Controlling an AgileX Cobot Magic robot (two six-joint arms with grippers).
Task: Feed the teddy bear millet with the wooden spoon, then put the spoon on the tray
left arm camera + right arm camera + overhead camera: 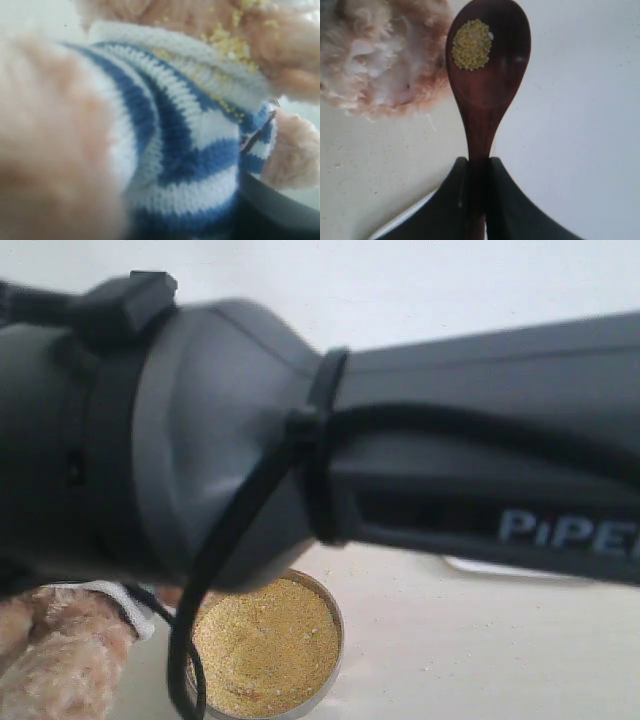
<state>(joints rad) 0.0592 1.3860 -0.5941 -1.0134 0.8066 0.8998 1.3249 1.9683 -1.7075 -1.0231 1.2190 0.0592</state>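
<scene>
Wooden spoon [487, 75] handle pinched in nearly closed right gripper [476, 164].

Overhead: a dark robot arm [300, 440] stretches left to right above the surface [480, 650] and shuts off everything behind it.
Cable: a black cable [185, 660] loops down from that arm over the bowl's left rim.
Near left: the teddy bear [50, 660] fills the corner beside the metal bowl [335, 625] of millet [265, 645]. The cable hangs in the narrow gap between them.
Near right: bare surface with only loose grains, open under the arm.
Spoon: the wooden spoon [487, 75], clamped in the right jaws, has bear fur on one side and bare surface on the other.
Left arm's wrist: the bear's striped shirt crowds in close, leaving no clear room.
</scene>
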